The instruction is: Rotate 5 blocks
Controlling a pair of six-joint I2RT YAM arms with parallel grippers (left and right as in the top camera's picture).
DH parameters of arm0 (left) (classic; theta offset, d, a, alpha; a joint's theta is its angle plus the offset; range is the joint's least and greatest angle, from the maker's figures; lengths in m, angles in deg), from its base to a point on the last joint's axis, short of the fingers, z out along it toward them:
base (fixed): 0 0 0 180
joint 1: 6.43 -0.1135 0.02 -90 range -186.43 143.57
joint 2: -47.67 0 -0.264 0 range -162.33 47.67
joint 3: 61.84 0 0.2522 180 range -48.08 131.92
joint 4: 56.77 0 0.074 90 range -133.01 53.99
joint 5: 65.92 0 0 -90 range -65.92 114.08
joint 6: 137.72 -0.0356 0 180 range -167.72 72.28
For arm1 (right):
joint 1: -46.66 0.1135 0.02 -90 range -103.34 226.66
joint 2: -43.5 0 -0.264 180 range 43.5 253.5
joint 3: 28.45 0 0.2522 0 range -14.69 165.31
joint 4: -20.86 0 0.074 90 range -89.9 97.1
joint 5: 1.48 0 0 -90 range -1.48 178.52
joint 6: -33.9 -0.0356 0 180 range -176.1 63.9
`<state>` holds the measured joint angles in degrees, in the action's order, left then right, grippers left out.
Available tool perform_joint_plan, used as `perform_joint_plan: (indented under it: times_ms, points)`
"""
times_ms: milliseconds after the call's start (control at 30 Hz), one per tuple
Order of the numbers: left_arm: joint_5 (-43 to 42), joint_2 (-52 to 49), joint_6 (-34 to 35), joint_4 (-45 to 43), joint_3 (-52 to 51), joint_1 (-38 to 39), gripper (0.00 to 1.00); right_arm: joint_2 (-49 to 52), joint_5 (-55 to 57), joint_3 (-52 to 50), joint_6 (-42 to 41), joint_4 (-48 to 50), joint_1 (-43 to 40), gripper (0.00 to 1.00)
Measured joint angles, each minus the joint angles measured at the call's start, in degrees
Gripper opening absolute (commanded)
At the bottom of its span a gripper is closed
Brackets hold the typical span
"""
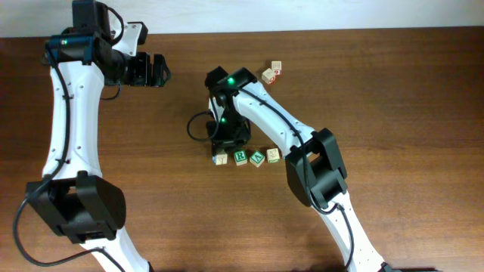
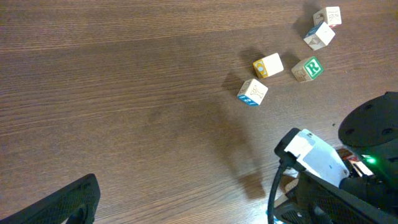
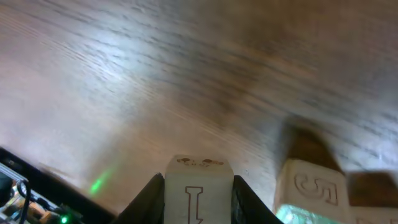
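Blocks (image 1: 240,157) lay in a row on the wood table (image 1: 393,113); the right gripper (image 3: 198,198) pinched 1 block (image 3: 198,185), perhaps the end one; the left gripper (image 1: 160,69) gaped wide.

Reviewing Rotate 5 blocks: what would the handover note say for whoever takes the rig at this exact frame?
Left claw: open, empty, off to the side of the blocks.
Right claw: shut on the I block, apparently the left end of the row.
Blocks: the row holds four, mid-table, green R block second from left; lower cube and upper cube lie apart beyond the right arm.
Done: number already rotated cannot be told.
Left: probably finish this turn, release, carry on along the row and strays.
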<state>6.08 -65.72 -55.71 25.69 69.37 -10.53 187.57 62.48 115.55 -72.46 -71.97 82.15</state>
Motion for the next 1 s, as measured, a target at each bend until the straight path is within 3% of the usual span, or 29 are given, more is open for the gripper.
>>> perform_joint_plan:
  times_ms: [400, 833, 1000]
  points:
    - [0.00, 0.00, 0.00, 0.00, 0.00, 0.00, 0.99, 0.00, 0.00, 0.04, -0.13, 0.94, 0.13, 0.40]
    - [0.00, 0.00, 0.00, 0.02, 0.00, 0.00, 0.99, -0.07, 0.09, 2.78, 1.20, 0.68, -0.22, 0.43]
    - [0.02, 0.00, 0.00, 0.00, 0.00, 0.00, 0.99, -6.78, 3.80, 6.58, 2.23, -1.51, -2.38, 0.43]
